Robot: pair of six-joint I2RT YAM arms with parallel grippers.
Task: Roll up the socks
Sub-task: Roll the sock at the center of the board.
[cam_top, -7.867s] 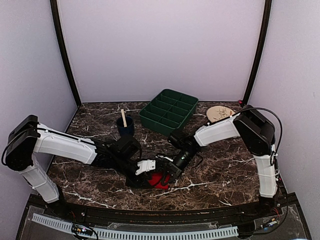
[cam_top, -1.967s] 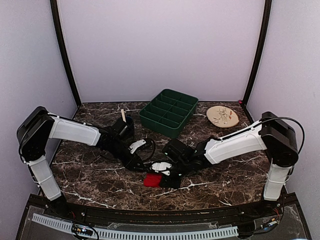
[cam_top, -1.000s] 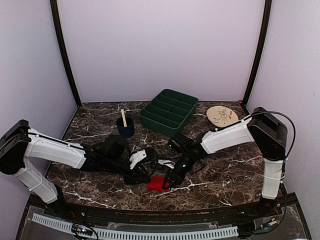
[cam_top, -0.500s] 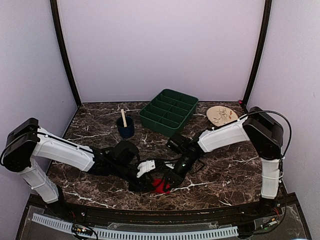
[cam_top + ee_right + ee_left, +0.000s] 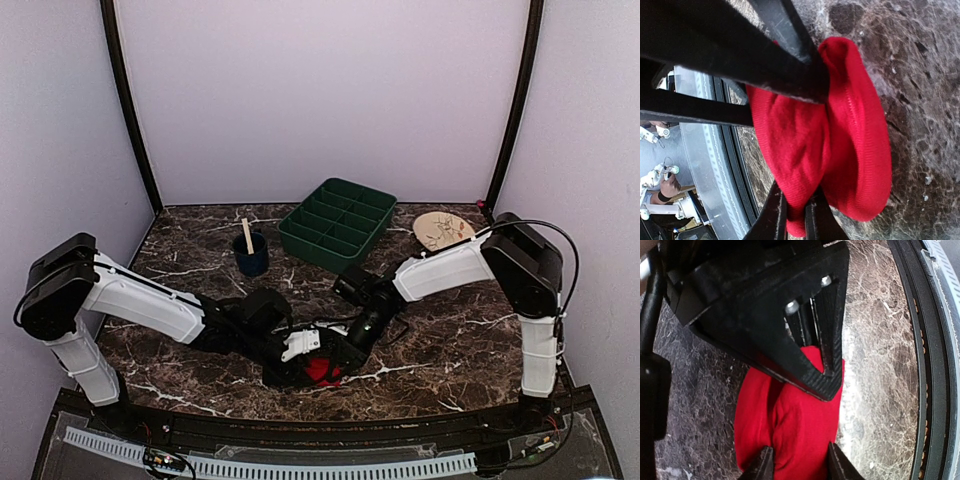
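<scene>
The red sock [image 5: 322,371] lies bunched on the marble table near the front edge, between both grippers. In the left wrist view the red sock [image 5: 790,430] fills the centre, and my left gripper [image 5: 799,467] straddles a raised fold of it, jaws closing on the fabric. My right gripper [image 5: 796,212] is shut on a pinched fold of the red sock [image 5: 855,150]. In the top view the left gripper [image 5: 303,366] and the right gripper [image 5: 340,358] meet over the sock. The right gripper's black finger [image 5: 805,350] crosses the left wrist view. No white patches show. The teal-green sock is not visible.
A green compartment tray [image 5: 338,222] stands at the back centre. A dark blue cup [image 5: 251,253] with a wooden stick is at the back left. A round wooden plate [image 5: 443,228] is at the back right. The table's black front rail [image 5: 935,360] lies close to the sock.
The left gripper has moved right to the red sock and is closing on it. The right gripper has stayed on the sock, shifting slightly toward the front.
</scene>
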